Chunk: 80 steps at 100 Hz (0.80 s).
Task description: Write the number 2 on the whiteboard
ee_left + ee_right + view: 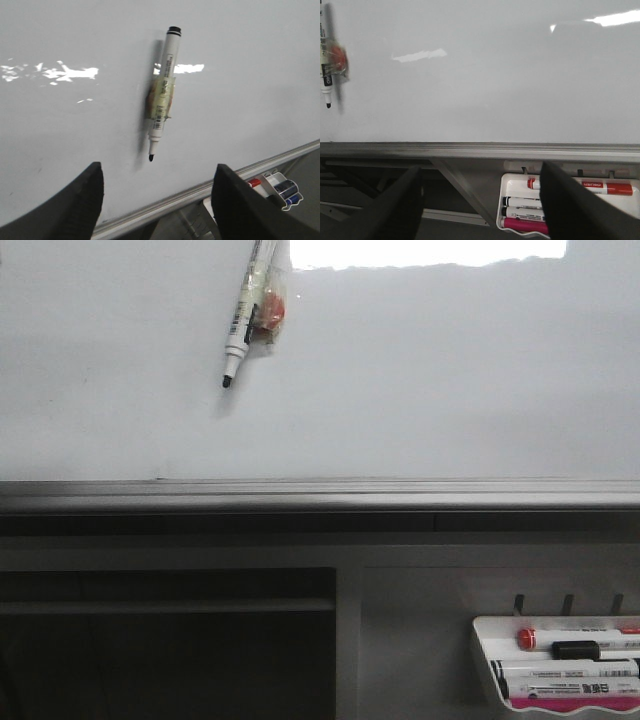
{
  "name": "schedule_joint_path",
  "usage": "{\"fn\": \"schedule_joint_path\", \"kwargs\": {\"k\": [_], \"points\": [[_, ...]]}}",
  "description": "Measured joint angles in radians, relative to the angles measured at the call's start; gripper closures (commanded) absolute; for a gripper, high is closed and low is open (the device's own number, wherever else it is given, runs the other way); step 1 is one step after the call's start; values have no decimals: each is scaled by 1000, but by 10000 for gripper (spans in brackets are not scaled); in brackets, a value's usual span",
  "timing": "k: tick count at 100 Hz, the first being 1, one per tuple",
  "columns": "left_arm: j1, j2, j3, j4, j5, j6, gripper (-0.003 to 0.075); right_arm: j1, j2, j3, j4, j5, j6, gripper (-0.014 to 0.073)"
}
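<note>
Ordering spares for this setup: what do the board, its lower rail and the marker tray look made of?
Whiteboard: glossy coated panel, mirrors the lights. Rail: likely brushed metal, grey with long streaky highlights. Marker tray: seemingly moulded white plastic, rounded corners, smooth matte walls.

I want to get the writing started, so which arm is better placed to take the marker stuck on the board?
Left. The left hand is open and lined up with the marker on the whiteboard. The right hand faces the tray, with that marker far to one side.
</note>
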Motion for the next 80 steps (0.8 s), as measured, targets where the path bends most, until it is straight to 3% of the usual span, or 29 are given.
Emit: {"fn": "schedule_joint_path", "kwargs": {"k": [13,45,80], "points": [[-67,147,-50,40,-114,0,283,0,0,0,0,2,0,151],[-75,423,-219,71,-153,0,288,0,0,0,0,2,0,151],[-75,534,-275,115,-176,0,442,0,0,0,2,2,0,151]]}}
